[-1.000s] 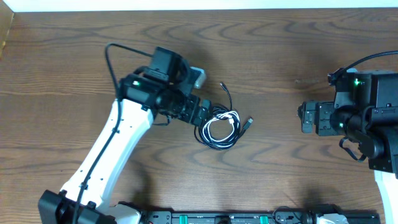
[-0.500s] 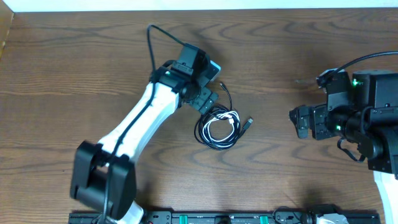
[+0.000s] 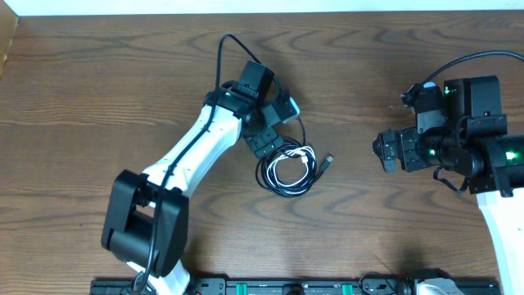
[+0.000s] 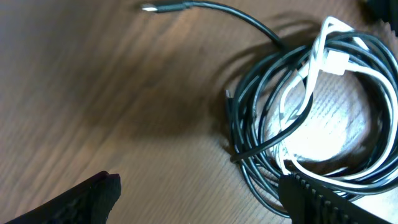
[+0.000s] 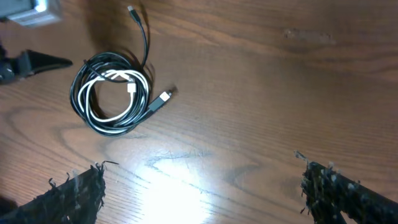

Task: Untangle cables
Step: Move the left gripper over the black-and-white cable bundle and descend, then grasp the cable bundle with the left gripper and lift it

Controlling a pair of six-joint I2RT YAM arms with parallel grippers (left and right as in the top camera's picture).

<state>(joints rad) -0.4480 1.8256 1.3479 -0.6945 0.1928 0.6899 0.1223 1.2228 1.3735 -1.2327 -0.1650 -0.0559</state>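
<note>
A black cable (image 3: 264, 174) lies coiled in a loose ring on the wooden table (image 3: 98, 90), just below the table's centre in the overhead view. A shorter white cable (image 3: 304, 154) is looped inside the ring and threaded through its strands near 1 o'clock. One free black tail (image 3: 301, 127) leaves the coil toward 12 o'clock and ends in a small plug. A second plug (image 3: 327, 158) sticks out at the coil's 3 o'clock edge. The coil is roughly round, so the tail is the only part with a clear long axis, running 12 to 6.

The left gripper (image 3: 274, 147) is seen just beside the coil's 10 o'clock edge, with the bundle lying at about 4 o'clock from it. In the left wrist view its fingers are spread wide with nothing held, and the black strands (image 4: 249, 99) and white strands (image 4: 323, 68) lie ahead at about 1 o'clock. One fingertip (image 4: 323, 199) overlaps the ring's near edge. Contact cannot be told.

The right gripper (image 3: 381, 152) is well apart, at 3 o'clock from the coil, likewise spread wide and holding nothing. The left arm is judged the nearer for a first grasp.
</note>
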